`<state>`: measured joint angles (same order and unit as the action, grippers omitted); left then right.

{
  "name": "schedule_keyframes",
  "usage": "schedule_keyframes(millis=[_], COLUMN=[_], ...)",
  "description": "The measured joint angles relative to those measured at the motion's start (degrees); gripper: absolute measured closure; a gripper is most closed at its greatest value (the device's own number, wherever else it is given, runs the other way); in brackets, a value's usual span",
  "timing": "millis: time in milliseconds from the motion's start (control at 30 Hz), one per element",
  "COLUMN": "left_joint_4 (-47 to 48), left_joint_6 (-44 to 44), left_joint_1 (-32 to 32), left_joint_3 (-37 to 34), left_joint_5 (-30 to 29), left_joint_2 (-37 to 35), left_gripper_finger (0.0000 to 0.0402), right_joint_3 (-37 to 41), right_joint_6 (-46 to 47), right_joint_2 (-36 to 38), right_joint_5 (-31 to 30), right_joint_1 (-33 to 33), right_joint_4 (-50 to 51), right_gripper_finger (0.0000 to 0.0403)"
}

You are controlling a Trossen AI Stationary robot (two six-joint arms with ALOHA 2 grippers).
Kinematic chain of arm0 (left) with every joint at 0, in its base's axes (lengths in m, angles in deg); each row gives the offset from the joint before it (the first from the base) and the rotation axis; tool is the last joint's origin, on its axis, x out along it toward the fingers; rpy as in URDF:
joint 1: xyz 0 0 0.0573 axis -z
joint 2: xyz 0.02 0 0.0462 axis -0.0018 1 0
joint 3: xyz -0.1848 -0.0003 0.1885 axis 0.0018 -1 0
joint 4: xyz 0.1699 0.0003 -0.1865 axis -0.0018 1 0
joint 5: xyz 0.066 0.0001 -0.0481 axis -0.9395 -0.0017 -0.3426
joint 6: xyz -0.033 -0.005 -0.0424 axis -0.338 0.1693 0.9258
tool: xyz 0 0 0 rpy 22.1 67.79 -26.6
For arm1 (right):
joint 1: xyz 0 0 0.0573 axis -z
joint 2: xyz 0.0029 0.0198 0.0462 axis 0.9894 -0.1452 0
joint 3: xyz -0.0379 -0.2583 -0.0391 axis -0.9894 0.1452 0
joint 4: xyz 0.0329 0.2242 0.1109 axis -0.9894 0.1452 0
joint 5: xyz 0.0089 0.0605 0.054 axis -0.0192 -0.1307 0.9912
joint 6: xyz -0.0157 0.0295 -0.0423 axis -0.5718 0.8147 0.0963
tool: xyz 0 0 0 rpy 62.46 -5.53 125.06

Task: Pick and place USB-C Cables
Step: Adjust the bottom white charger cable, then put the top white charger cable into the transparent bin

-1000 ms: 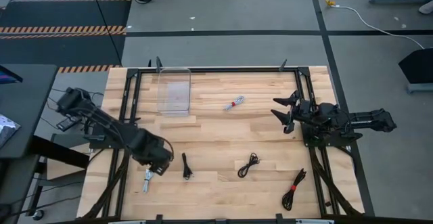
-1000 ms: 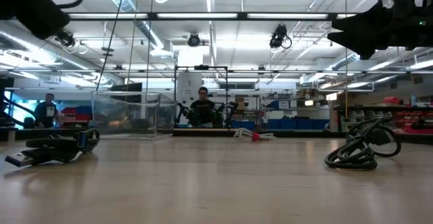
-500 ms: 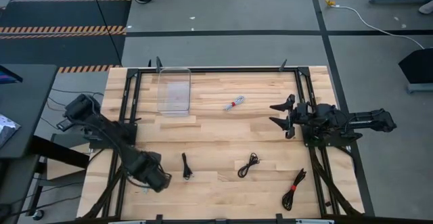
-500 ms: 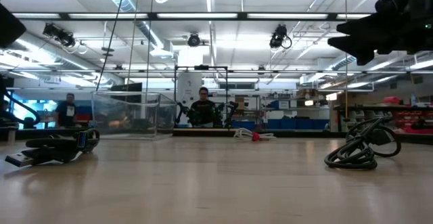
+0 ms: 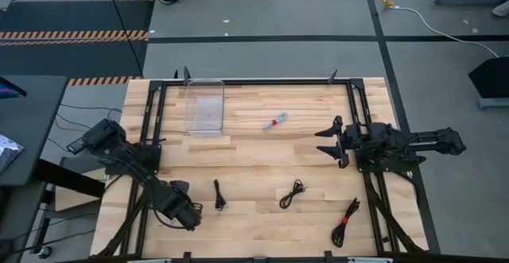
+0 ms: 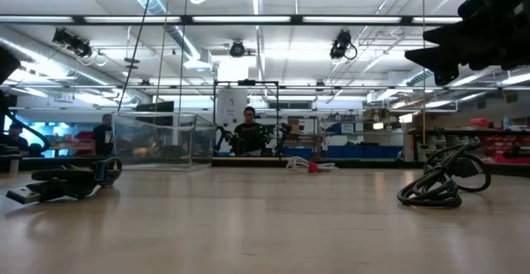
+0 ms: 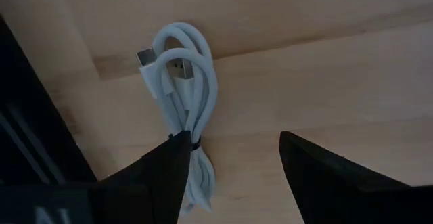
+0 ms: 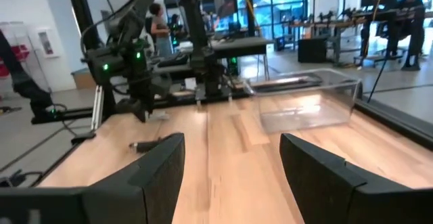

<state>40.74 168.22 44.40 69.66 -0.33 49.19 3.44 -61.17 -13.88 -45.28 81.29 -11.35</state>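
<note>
L gripper (image 5: 189, 214) has been moved further toward the near-left counter (image 5: 254, 156) edge vs 0.5 s ago; fingers spread wide over the white USB-C cable (image 7: 181, 99), a smooth rubbery folded loop w/ metal plug tips, flat on pale wood planks. Not gripped yet. R gripper (image 5: 328, 140) is held mid-right above counter, fingers spread. Clear plastic bin (image 5: 204, 107) is seen far-left.

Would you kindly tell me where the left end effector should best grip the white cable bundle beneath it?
Probably at the tied waist of the white cable bundle, coming straight down. It lies flat, and its strands gather narrowest at the dark tie, which the open left end effector could straddle.
</note>
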Motion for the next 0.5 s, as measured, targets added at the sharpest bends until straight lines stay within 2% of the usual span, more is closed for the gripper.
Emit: schedule_keyframes(millis=[167,367,500], left_joint_4=[1.1,9.3,7.3], left_joint_6=[0.3,1.7,2.1], left_joint_1=[0.0,1.4,1.7], left_joint_3=[0.7,0.7,0.7], left_joint_5=[0.0,2.0,1.9], left_joint_2=[0.0,0.0,0.0], left_gripper_finger=[0.0168,0.0168,0.0168], right_joint_3=[0.0,0.0,0.0], right_joint_6=[0.0,0.0,0.0], right_joint_2=[0.0,0.0,0.0], right_joint_5=[0.9,2.2,2.3], right_joint_1=[0.0,0.0,0.0], right_joint_4=[1.7,2.6,2.9], right_gripper_finger=[0.0153,0.0153,0.0153])
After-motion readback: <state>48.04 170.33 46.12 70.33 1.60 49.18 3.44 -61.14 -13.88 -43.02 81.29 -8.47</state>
